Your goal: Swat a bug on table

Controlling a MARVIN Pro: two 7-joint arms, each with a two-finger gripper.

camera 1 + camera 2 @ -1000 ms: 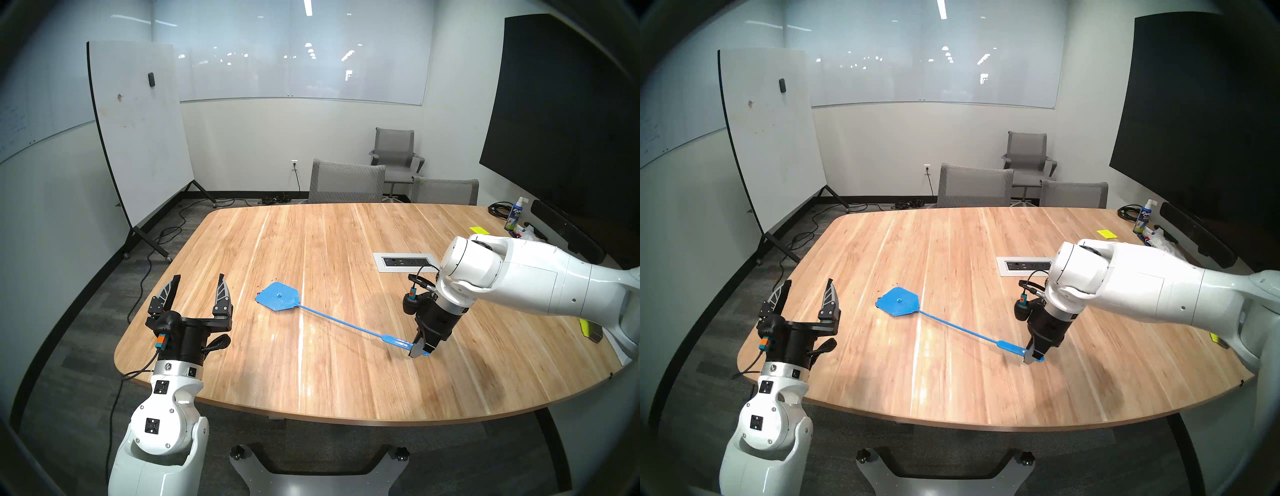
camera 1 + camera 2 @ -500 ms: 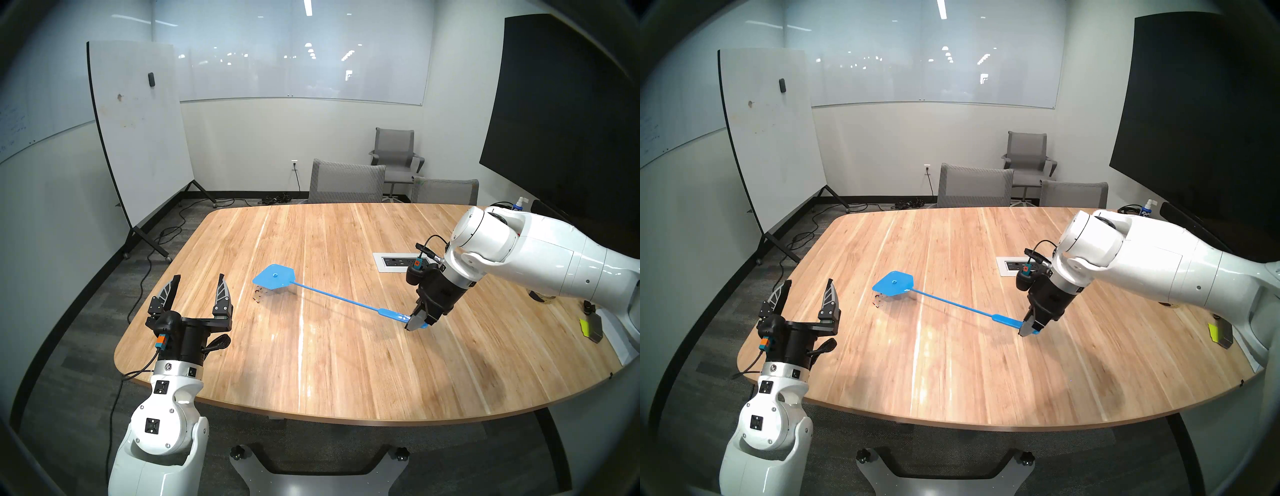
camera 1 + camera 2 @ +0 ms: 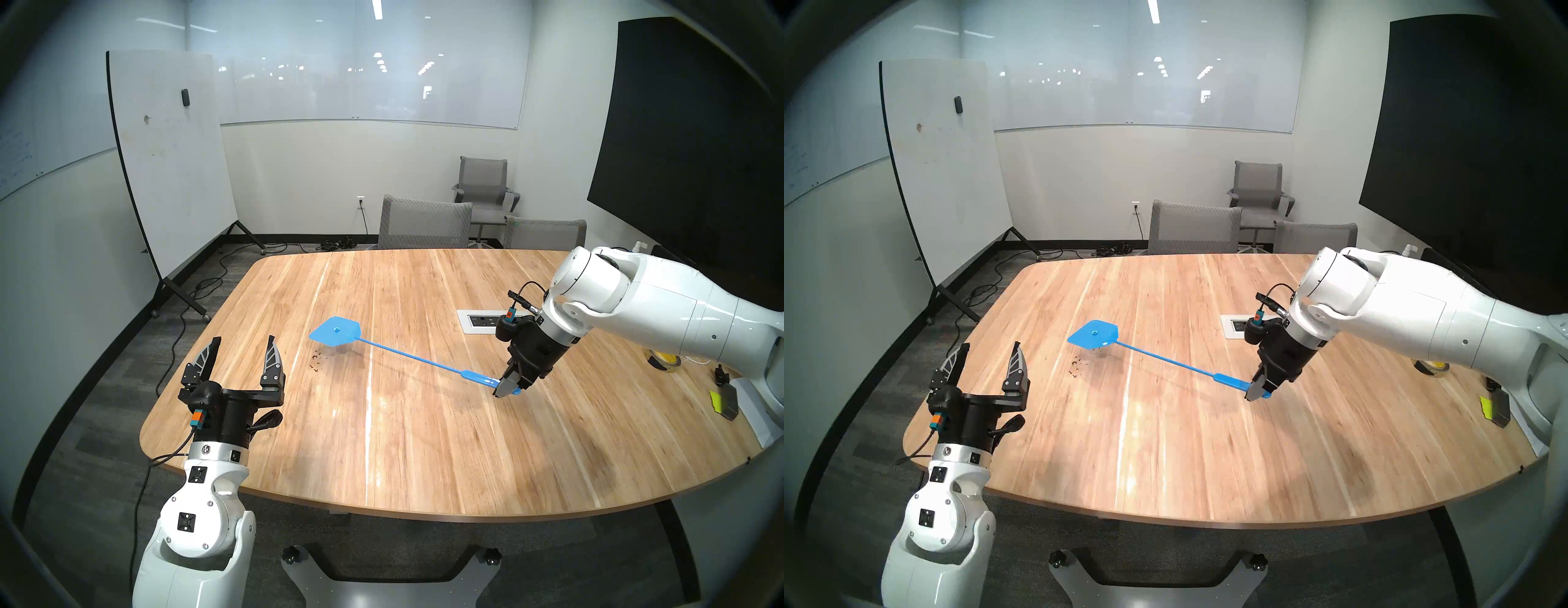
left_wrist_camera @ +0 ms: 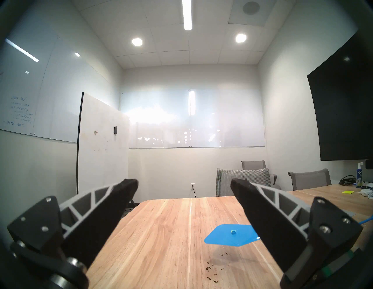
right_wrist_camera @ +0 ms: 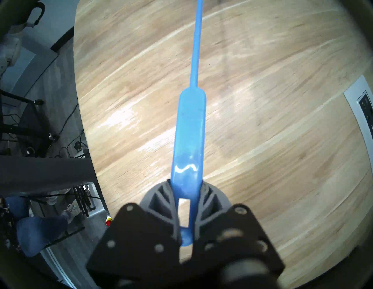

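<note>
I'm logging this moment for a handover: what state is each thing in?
Blue plastic fly swatter: lifted, head above the table.
Bug: scattered dark bits on the wood table.
Right gripper: shut on the swatter's handle.
Left gripper: open, empty.

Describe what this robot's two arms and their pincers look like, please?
Both arms have glossy white rounded shells with small square black markings. Each ends in a black cylindrical wrist with a small orange-and-teal plug and a thin black cable. The left gripper has two curved black fingers with grey triangular ribbing; the right gripper has the same ribbed design.
</note>
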